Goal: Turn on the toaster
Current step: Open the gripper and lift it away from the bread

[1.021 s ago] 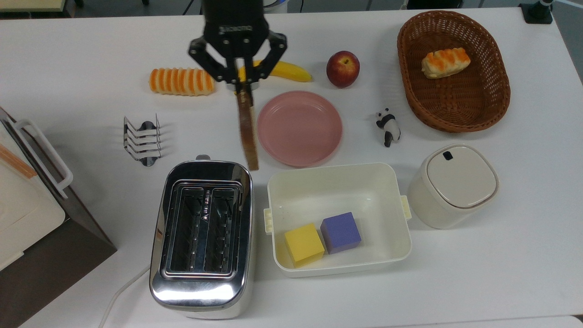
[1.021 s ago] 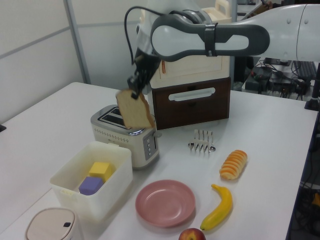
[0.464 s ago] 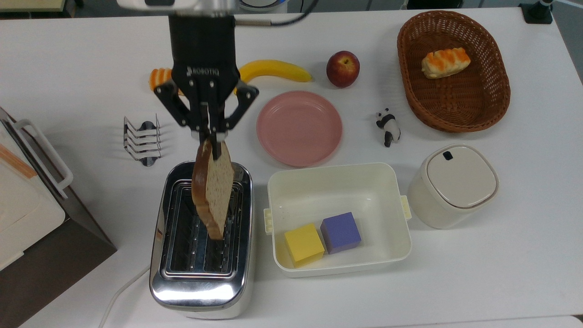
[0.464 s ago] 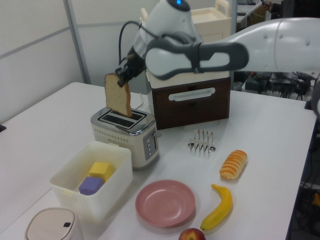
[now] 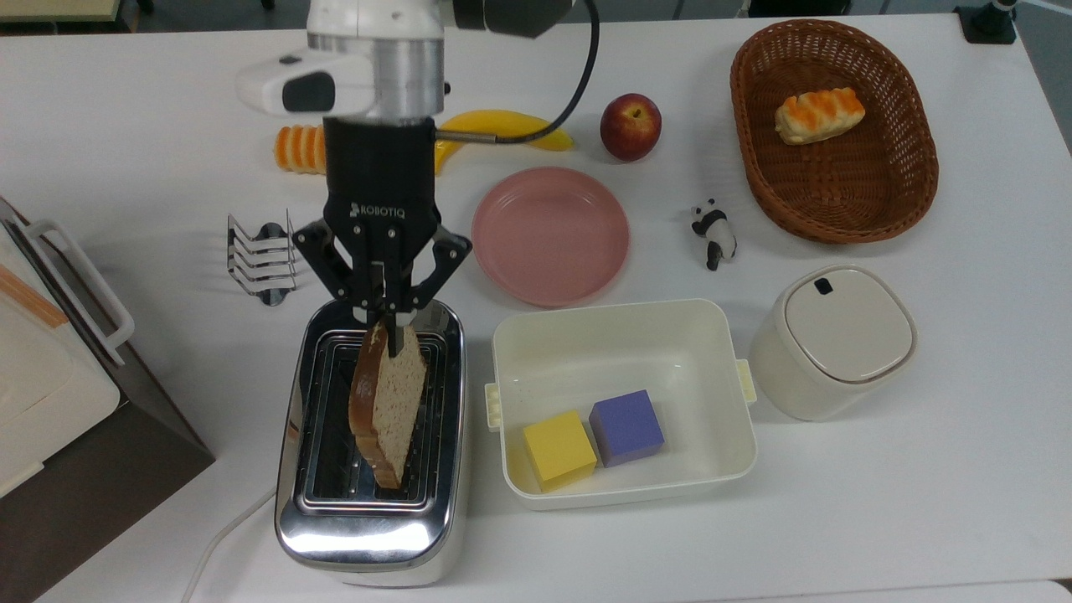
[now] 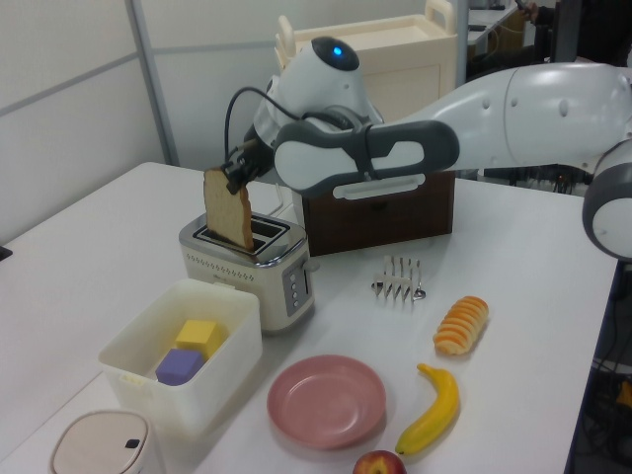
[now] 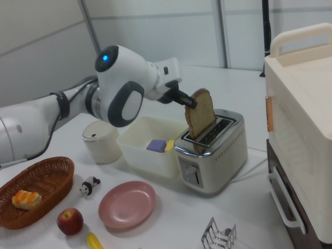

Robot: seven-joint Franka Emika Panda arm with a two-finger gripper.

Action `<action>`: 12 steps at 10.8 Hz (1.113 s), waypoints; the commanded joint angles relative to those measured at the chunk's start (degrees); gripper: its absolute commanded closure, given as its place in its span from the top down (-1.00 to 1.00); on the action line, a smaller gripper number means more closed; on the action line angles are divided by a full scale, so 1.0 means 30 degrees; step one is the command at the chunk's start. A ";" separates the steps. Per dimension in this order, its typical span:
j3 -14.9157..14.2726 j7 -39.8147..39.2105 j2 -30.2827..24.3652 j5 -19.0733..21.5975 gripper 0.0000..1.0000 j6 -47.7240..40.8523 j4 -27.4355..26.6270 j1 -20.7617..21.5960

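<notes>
The chrome two-slot toaster (image 5: 360,536) stands at the front of the table, its white cord trailing off the top view's lower left. My gripper (image 5: 388,322) hangs over the toaster's far end, shut on the top edge of a brown bread slice (image 5: 387,410). The slice hangs edge-down over the dark slots. In the left view the gripper (image 6: 237,173) holds the slice (image 6: 229,209) with its lower edge at the toaster's (image 6: 259,272) top. From the right view, the slice (image 7: 202,116) tilts slightly above the toaster (image 7: 220,153). It is over the slot nearer the white tub.
A white tub (image 5: 737,394) holding a yellow and a purple cube sits just right of the toaster in the top view. A pink plate (image 5: 550,234), wire toast rack (image 5: 261,255), banana (image 5: 502,126), apple (image 5: 630,126), basket (image 5: 913,184), panda figure (image 5: 713,233), lidded container (image 5: 837,339) and boxy appliance (image 5: 50,368) surround it.
My gripper has carried the bread slice from beside the pink plate to above the toaster and has come lower, bringing the slice down to the slots.
</notes>
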 commanded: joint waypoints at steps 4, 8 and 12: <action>-0.0227 -0.0108 0.0984 -0.0365 0.99 0.0470 0.0003 0.0053; -0.0227 0.0299 -0.0329 -0.0836 1.00 0.0005 -0.0229 0.0111; -0.0227 -0.0395 -0.3025 -0.1100 1.00 -0.8789 -0.0700 -0.0035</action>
